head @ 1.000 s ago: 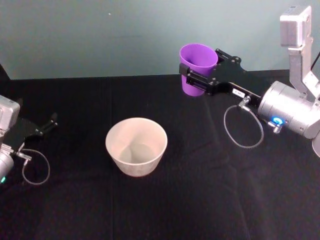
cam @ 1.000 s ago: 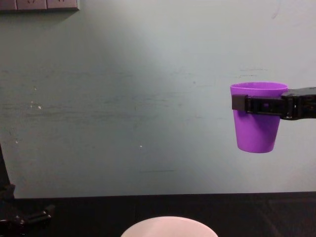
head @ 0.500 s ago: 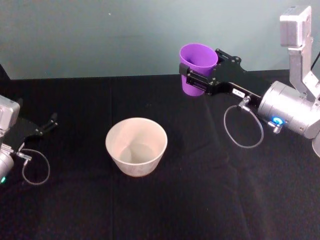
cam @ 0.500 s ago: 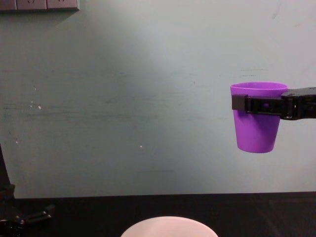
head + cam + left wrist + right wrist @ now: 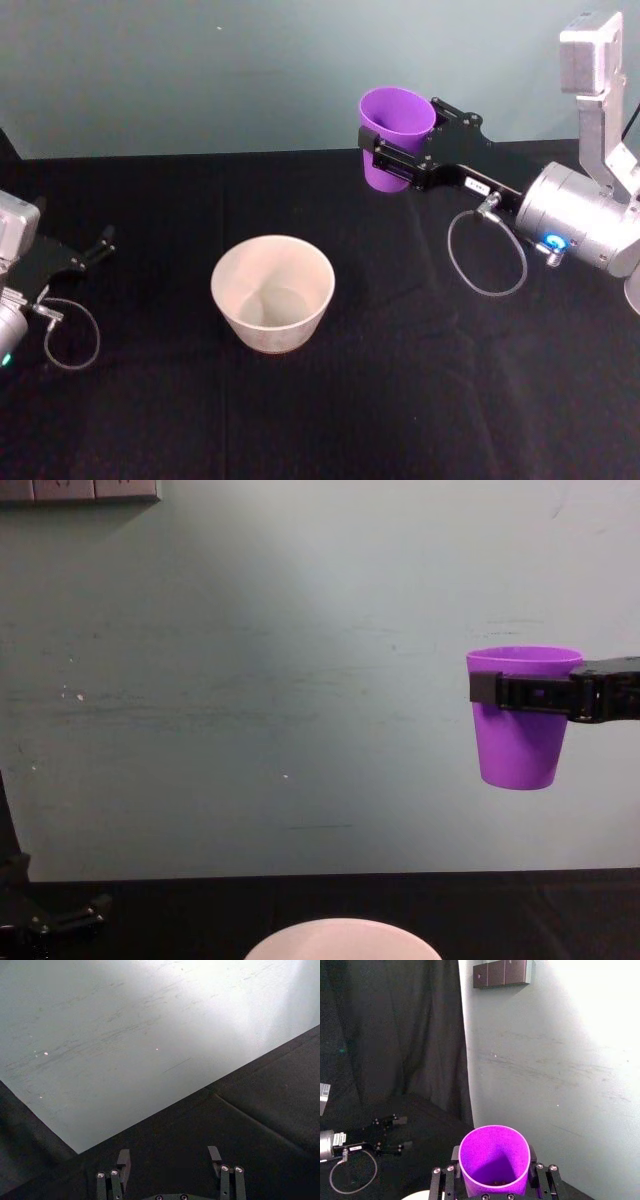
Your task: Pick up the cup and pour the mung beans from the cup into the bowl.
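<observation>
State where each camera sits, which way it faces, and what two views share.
Head: high, looking down at the table; bowl, left gripper parked left, right gripper clamping the cup.
Chest: low, facing the wall; cup held aloft.
Left wrist: above its open gripper, facing wall.
Right wrist: looking into the cup.
Shared: head and chest both show cup and bowl.

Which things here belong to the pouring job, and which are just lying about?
Job: purple cup, held upright in the right hand; bowl on the table.
Lying about: idle left hand, open, at the table's left edge; wall plates.
</observation>
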`<action>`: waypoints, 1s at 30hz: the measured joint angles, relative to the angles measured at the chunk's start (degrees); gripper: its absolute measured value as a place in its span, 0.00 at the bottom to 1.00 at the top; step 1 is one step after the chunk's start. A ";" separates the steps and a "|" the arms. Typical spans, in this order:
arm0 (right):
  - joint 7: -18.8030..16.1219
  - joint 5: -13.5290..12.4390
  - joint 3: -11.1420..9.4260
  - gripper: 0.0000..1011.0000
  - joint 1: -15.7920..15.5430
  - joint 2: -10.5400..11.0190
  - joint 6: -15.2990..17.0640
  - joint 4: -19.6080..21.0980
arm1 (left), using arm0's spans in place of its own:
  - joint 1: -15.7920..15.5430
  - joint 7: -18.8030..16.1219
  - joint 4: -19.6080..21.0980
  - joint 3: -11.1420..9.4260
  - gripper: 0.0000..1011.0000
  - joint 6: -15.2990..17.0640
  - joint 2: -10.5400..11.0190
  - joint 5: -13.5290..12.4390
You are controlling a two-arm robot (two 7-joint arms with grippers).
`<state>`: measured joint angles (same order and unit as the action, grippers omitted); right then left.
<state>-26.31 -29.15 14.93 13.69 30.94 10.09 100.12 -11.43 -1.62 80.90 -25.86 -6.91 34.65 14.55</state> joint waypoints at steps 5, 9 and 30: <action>0.00 0.00 0.00 0.73 0.00 0.00 0.00 0.00 | 0.00 0.00 0.00 0.00 0.99 0.00 0.00 0.00; 0.00 0.00 0.00 0.73 0.00 0.00 0.00 0.00 | 0.00 0.00 0.00 0.00 0.99 0.00 0.00 0.00; -0.47 -0.83 1.36 0.73 1.54 0.39 -0.13 -0.42 | 0.00 0.00 0.00 0.00 0.99 0.00 0.00 0.00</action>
<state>-26.78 -29.97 16.28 15.23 31.34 9.96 99.70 -11.43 -1.62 80.90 -25.86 -6.91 34.65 14.54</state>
